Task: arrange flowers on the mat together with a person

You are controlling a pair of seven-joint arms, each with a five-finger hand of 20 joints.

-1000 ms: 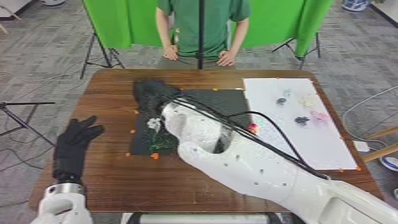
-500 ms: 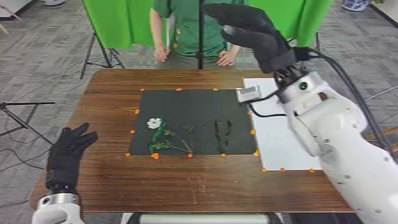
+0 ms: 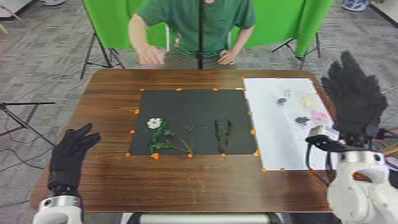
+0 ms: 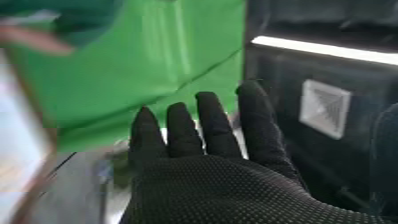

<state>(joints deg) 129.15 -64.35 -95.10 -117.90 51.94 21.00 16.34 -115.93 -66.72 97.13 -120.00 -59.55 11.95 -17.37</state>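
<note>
The black mat (image 3: 191,107) lies on the table; on its left part is a white flower (image 3: 155,123) with a green stem, beside a thin branching sprig (image 3: 182,141). Dark narrow stems (image 3: 222,135) lie on the mat's right part. On the white sheet (image 3: 275,135) are a small dark bloom (image 3: 282,101), another dark bloom (image 3: 302,120) and pink flowers (image 3: 319,117). My right hand (image 3: 355,100) is raised by the sheet's right side, fingers straight and holding nothing; the right wrist view shows the hand (image 4: 222,185) open. My left hand (image 3: 73,150) is open at the table's left edge.
A person stands at the far edge of the table, one hand (image 3: 151,55) raised a little and the other hand (image 3: 226,57) near the edge. Orange markers (image 3: 155,156) surround the mat. Green cloth (image 3: 120,25) hangs behind, with tripods at both sides.
My right arm has swung from over the mat, past the far side, to the right, uncovering the mat and then the sheet. The person's one hand has lifted slightly and moved outward.
</note>
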